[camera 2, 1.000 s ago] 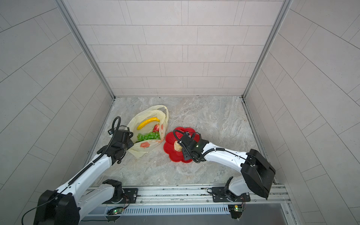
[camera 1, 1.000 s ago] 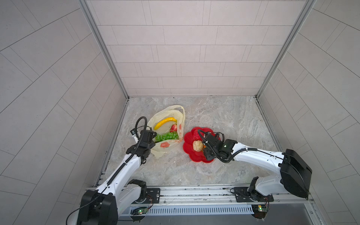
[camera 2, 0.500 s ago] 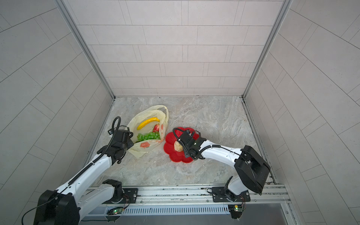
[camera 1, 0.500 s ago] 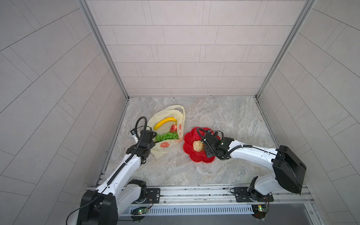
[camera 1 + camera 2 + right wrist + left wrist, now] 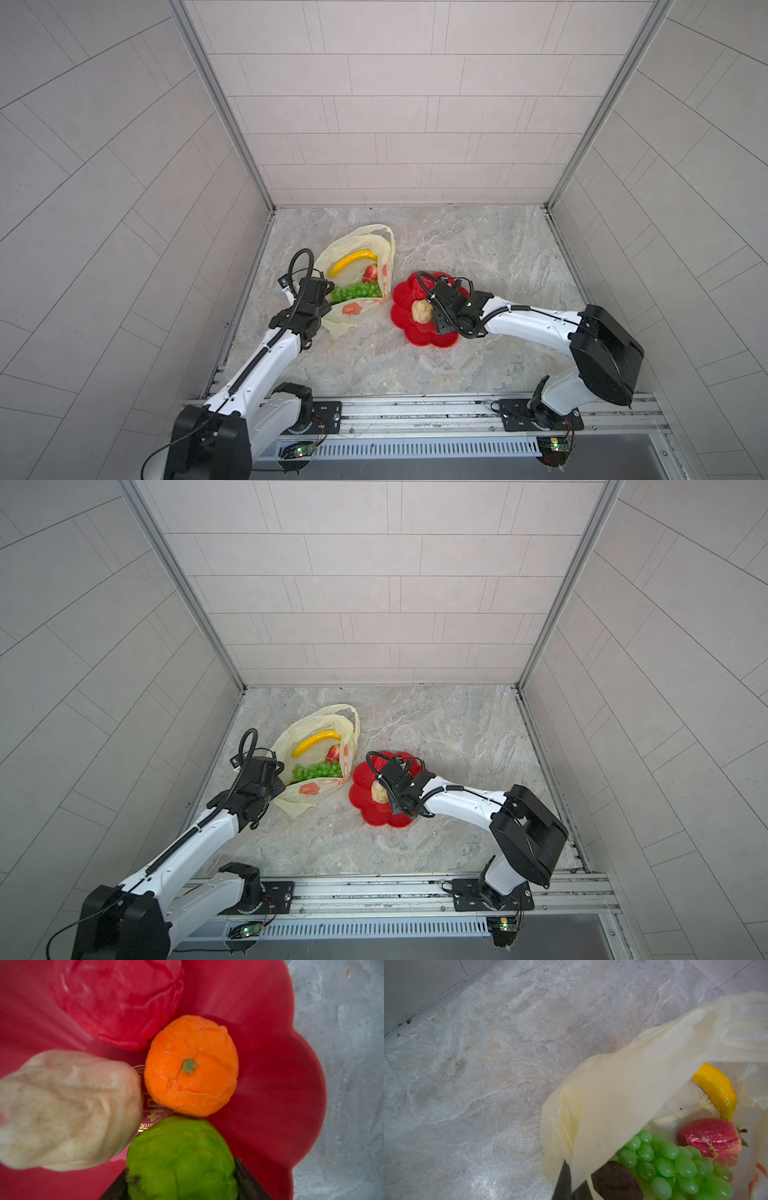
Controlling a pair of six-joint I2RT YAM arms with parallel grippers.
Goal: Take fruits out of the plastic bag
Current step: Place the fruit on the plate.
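Observation:
The pale-yellow plastic bag (image 5: 345, 322) lies open at the left with a banana (image 5: 352, 261), a strawberry (image 5: 371, 273) and green grapes (image 5: 357, 291) inside. A dark purple-brown piece (image 5: 614, 1182) lies beside the grapes (image 5: 675, 1167). My left gripper (image 5: 571, 1186) is shut on the bag's near rim (image 5: 623, 1095). My right gripper (image 5: 180, 1178) hangs low over the red dish (image 5: 270, 1084). The green apple (image 5: 180, 1159) sits between its jaws, a finger close against each side; a firm grip cannot be made out. An orange (image 5: 191, 1066), a red piece (image 5: 118, 1001) and a beige piece (image 5: 66, 1109) lie in the dish.
The red flower-shaped dish (image 5: 419, 336) sits just right of the bag on the marble floor. Tiled walls close in the left, right and back sides. The arms' rail runs along the front edge.
The right arm's elbow has swung slightly to the left while its gripper stays over the dish. The left arm and the bag have not moved.

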